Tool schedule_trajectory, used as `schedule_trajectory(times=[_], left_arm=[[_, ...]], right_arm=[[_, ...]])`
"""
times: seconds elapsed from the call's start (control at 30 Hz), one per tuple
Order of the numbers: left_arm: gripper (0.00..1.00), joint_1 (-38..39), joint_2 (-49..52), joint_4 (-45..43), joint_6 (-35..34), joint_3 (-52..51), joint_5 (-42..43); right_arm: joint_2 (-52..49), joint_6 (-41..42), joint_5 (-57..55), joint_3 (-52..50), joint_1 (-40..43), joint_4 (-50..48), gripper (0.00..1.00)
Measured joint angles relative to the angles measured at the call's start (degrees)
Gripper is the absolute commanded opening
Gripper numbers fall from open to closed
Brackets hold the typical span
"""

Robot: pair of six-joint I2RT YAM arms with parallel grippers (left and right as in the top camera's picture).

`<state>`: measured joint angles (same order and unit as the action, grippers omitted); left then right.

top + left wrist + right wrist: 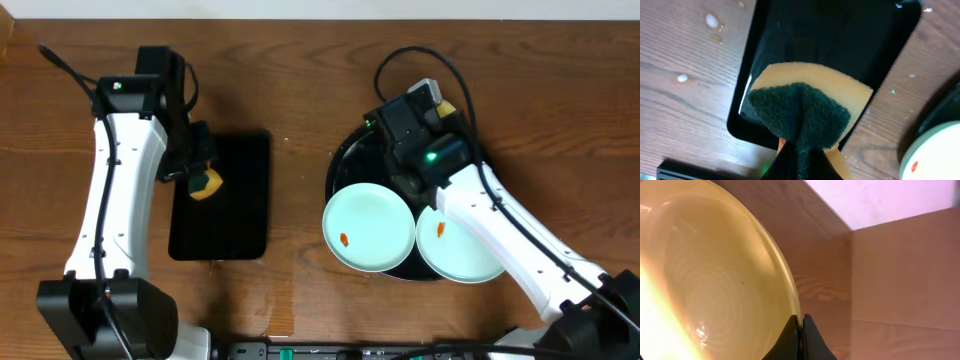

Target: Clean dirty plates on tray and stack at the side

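Two pale mint-blue plates (368, 228) (462, 247), each with an orange smear, lie on the round black tray (345, 160) at the front. My right gripper (801, 325) is shut on the rim of the pale yellow plate (710, 280), held tilted on edge over the tray's back; in the overhead view the arm (425, 125) hides most of that plate. My left gripper (200, 165) is shut on a yellow sponge with a dark green scrub side (800, 112), held above the rectangular black tray (222, 195).
A mint plate's edge (935, 155) shows at the right of the left wrist view. Water drops (712, 21) lie on the wood beside the rectangular tray. A metal rail (330, 352) runs along the front edge. Cables trail behind both arms.
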<state>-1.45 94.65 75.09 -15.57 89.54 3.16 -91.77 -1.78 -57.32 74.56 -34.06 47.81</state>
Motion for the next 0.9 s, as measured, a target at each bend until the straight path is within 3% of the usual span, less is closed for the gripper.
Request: schedule_trajectory(times=[0.9], left_arm=[[0.07,-0.85,-0.07,-1.2,0.83,-2.84,0.59]], right_arm=[[0.02,-0.39,-4.63,0.0,-3.19,2.97,0.01]])
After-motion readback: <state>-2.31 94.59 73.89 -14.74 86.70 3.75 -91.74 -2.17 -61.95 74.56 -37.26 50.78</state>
